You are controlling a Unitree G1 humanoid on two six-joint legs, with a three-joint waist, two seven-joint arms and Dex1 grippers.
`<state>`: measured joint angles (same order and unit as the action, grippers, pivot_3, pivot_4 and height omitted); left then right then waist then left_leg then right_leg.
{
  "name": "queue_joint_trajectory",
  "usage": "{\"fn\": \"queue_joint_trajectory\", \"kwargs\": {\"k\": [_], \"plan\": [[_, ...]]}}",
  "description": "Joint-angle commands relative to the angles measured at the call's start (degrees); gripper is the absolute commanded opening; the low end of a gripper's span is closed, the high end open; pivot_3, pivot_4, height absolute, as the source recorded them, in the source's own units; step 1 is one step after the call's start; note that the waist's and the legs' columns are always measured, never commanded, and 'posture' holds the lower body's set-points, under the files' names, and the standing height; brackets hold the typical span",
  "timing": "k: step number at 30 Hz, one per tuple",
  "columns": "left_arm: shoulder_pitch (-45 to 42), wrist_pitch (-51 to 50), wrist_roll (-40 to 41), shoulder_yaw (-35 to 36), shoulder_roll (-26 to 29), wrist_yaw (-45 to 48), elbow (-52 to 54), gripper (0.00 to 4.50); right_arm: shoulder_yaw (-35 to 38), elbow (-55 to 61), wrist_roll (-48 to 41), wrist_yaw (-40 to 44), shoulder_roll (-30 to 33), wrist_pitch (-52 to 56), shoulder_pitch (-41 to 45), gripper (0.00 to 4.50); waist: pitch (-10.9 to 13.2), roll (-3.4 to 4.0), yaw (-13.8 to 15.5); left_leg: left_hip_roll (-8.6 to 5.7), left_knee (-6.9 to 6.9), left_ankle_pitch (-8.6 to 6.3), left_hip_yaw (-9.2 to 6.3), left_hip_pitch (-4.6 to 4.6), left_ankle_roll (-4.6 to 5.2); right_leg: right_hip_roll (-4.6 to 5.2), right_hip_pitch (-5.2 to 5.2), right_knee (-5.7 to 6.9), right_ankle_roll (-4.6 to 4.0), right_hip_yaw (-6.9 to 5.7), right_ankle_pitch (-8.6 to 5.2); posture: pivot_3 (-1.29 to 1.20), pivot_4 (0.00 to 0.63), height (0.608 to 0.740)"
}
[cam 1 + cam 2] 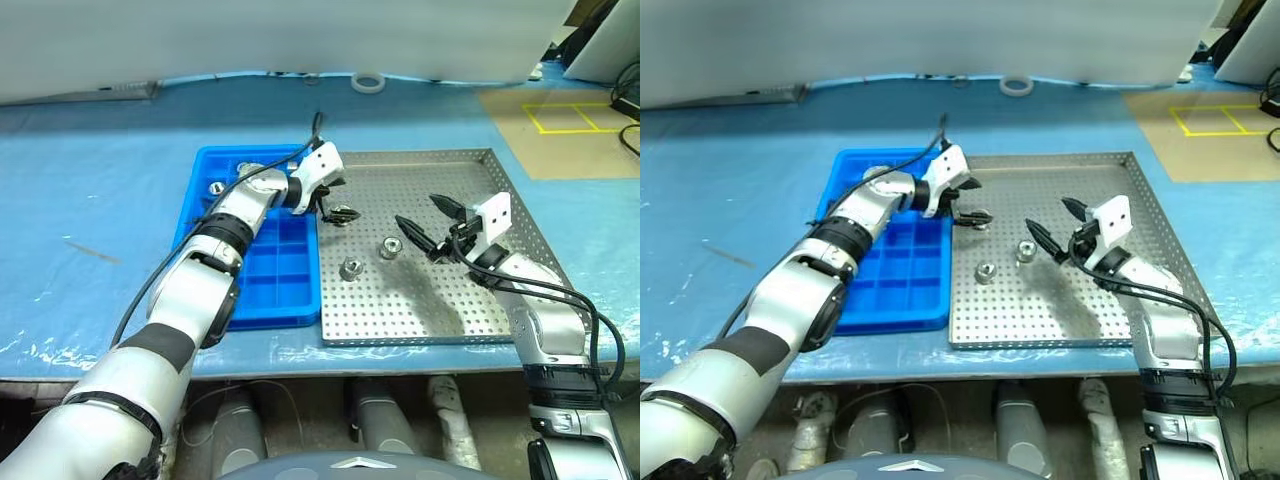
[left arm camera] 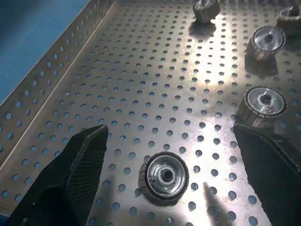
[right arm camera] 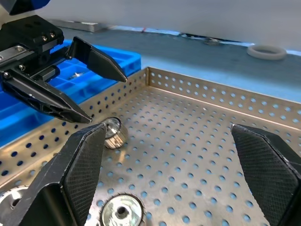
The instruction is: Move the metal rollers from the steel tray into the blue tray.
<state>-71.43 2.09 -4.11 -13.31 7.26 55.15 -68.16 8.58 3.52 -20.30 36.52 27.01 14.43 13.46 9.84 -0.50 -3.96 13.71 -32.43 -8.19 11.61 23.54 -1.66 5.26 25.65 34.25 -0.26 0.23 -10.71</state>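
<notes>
The steel tray (image 1: pixel 470 165) lies right of centre, with the blue tray (image 1: pixel 285 290) against its left side. Several metal rollers stand on the perforated floor: one (image 1: pixel 343 215) by the left rim, two more (image 1: pixel 390 247) (image 1: pixel 351 268) nearer the front. My left gripper (image 1: pixel 345 200) is open and hangs just over the first roller (image 2: pixel 163 175), which sits between its fingers without touching them. My right gripper (image 1: pixel 415 208) is open and empty over the tray's middle, pointing toward the left gripper. A few rollers (image 1: pixel 216 187) (image 1: pixel 247 168) sit in the blue tray's far compartments.
A white tape ring (image 1: pixel 368 82) lies at the back of the blue-covered table. A brown board with yellow tape marks (image 1: pixel 565 118) sits at the far right. The table's front edge runs just below both trays.
</notes>
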Motion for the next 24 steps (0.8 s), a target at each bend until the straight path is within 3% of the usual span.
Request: {"fn": "queue_joint_trajectory", "kwargs": {"k": [1,21,24], "plan": [[-4.8,-2.3,-4.5,-1.7,-1.3,-4.9,-4.2,4.50,1.5,3.0,0.0,-1.4,1.0,0.9,-0.6,4.48,0.0,0.00,-0.2,0.00,-0.01,-0.02,0.00,0.02,0.03,0.00,0.00,-0.03,0.00,0.00,0.01,-0.59,0.150,0.740],[-7.2,-6.4,-18.1,-6.7,-5.6,-8.5,-10.1,4.50,0.1,2.9,1.3,-3.1,0.5,0.4,-0.8,4.48,0.0,0.00,-1.8,-0.05,-0.35,-0.41,0.00,0.17,0.55,0.12,-0.29,-0.55,0.10,-0.04,0.10,-0.61,0.150,0.740],[-7.0,-5.8,-20.0,-7.7,-5.7,-9.7,-10.4,3.91,0.2,2.7,1.4,-3.2,0.4,0.2,-0.7,4.50,0.0,0.00,-2.4,-0.05,-0.36,-0.44,0.00,0.11,0.50,0.12,-0.34,-0.55,0.10,-0.04,0.09,-0.60,0.150,0.740]]}}
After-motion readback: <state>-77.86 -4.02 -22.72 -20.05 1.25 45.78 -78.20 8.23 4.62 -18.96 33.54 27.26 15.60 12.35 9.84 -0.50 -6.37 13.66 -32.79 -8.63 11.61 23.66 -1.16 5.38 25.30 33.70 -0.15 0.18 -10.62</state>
